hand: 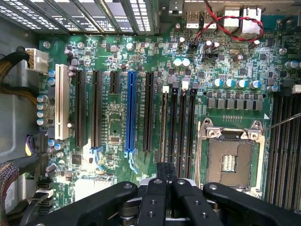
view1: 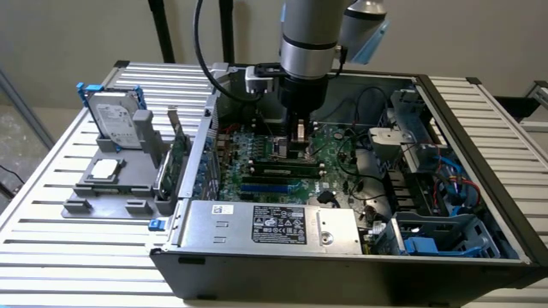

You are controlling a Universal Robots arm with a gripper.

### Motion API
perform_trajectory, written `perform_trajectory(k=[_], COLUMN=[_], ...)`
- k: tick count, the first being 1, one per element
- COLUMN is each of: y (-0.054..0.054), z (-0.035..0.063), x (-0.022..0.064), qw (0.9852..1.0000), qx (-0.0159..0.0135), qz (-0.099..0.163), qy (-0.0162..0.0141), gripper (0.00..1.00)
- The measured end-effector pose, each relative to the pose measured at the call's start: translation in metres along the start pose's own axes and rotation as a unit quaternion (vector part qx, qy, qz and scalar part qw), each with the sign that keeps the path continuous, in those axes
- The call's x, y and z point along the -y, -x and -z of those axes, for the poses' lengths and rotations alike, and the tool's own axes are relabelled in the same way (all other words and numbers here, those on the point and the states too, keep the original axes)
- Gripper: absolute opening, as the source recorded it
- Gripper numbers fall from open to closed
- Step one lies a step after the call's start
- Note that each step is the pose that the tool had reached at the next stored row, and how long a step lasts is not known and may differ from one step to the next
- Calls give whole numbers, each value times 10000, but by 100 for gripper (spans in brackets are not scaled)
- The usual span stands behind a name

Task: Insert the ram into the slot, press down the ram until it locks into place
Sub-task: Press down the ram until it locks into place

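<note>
Slatted table (view1: pixel 86 256) carrying an open computer case (view1: pixel 342 263), side panel off; grey parts fixture (view1: pixel 107 186) stands beside it toward the exterior view's left, with a hard drive (view1: pixel 115 119) propped upright on it. Arm (view1: pixel 308 32) reaches straight down into the case over the motherboard (hand: pixel 113 56). Gripper (view1: pixel 299 146) sits low over the bank of black memory sockets; in the wrist view the gripper (hand: pixel 165 170) has its fingers drawn together with no gap between them, nothing pinched between them, and the tips hang right over the near end of that bank. The ram (view1: pixel 278 165) is no longer carried: it lies along the motherboard, level, in line with the sockets. In the wrist view the ram (hand: pixel 163 125) reads as the lighter strip filling the slot (hand: pixel 164 153), the socket of the bank that lies nearest the blue slot (hand: pixel 130 113); the neighbouring sockets (hand: pixel 182 127) look dark and empty. Square processor socket (hand: pixel 230 162) lies beyond them, bare. Judgement: insertion looks done and the work stands at the press-down, closed fingers used as a pusher at one end of the stick. Cannot tell whether the tips actually touch the ram, nor whether the end clips have snapped in, so locking stands unconfirmed
</note>
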State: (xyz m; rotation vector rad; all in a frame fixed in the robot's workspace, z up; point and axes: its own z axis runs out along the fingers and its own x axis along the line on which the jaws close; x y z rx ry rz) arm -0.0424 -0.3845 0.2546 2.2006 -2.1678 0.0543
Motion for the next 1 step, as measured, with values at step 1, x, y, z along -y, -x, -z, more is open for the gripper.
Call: perform_trajectory(k=[1], y=[0], z=[0], x=[0], qw=[10000], qx=[0], qz=[0], qy=[0], gripper=[11])
